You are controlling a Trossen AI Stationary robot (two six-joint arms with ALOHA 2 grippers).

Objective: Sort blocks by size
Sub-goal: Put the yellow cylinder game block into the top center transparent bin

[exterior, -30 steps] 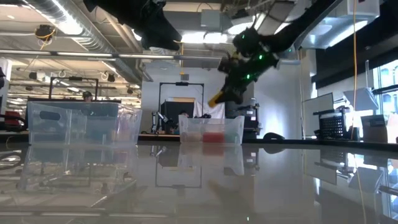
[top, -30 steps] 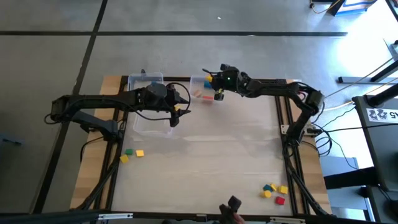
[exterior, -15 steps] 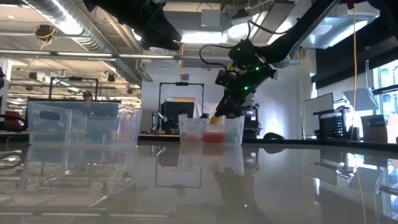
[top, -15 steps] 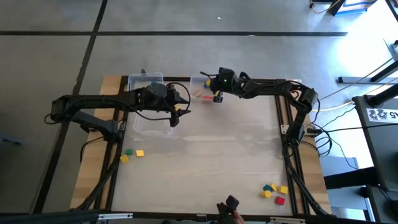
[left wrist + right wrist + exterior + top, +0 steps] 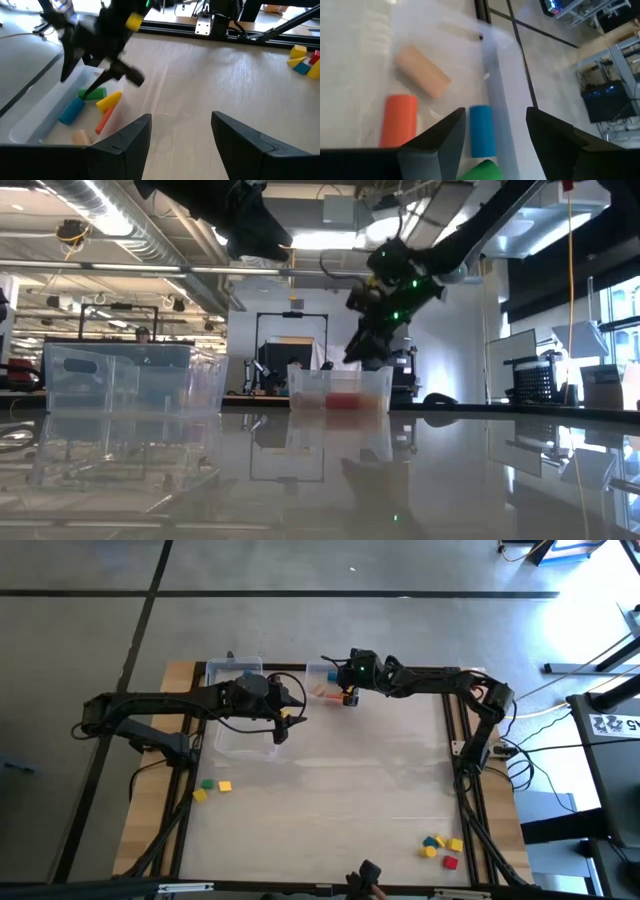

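From above, the right gripper (image 5: 349,697) hangs over the small clear bin (image 5: 322,669) at the table's far edge; the left gripper (image 5: 281,730) waits over the larger bin (image 5: 222,739). Loose blocks (image 5: 441,849) lie at the near right, others (image 5: 211,787) at the near left.

The level view adds a glossy tabletop (image 5: 320,480) and a workshop beyond.

The left wrist view shows its fingers (image 5: 130,145) apart and empty.

The right wrist view shows spread, empty fingers (image 5: 445,140) above tan (image 5: 422,70), orange (image 5: 399,120) and blue (image 5: 481,130) pieces.
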